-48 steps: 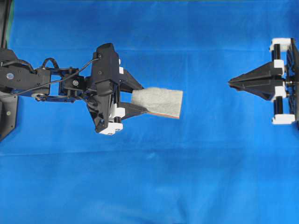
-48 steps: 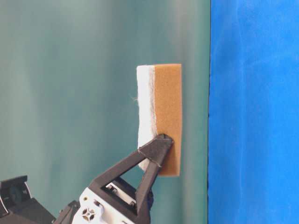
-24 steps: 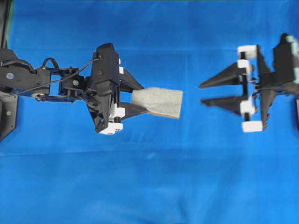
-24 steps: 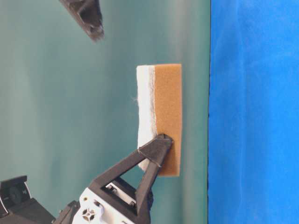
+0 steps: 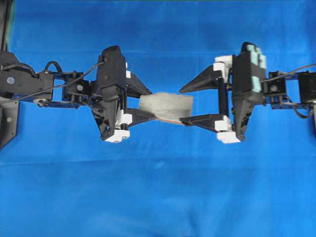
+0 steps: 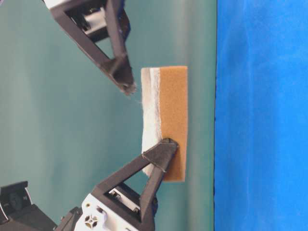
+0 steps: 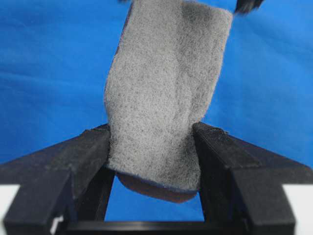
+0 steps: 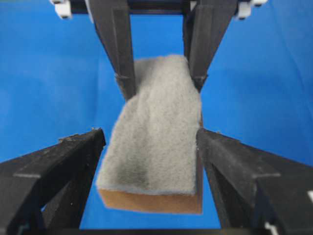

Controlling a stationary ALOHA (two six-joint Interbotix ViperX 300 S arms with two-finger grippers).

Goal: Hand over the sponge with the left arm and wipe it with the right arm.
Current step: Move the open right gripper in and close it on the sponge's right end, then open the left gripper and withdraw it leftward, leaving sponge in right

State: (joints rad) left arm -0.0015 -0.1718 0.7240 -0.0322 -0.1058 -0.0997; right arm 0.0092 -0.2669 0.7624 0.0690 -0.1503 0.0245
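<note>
Grey-topped sponge (image 5: pixel 165 107) sat clamped in the left pincer (image 5: pixel 143 103); the right pincer (image 5: pixel 190 104), gaping wide astride it, might knock it loose.

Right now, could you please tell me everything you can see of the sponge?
The sponge is a small rectangular pad, fuzzy grey-white scouring face over orange-tan foam. It hangs above the blue cloth, pinched and slightly buckled at one end in the left gripper. The right gripper has its jaws wide open around the free end; whether they touch it is unclear.
</note>
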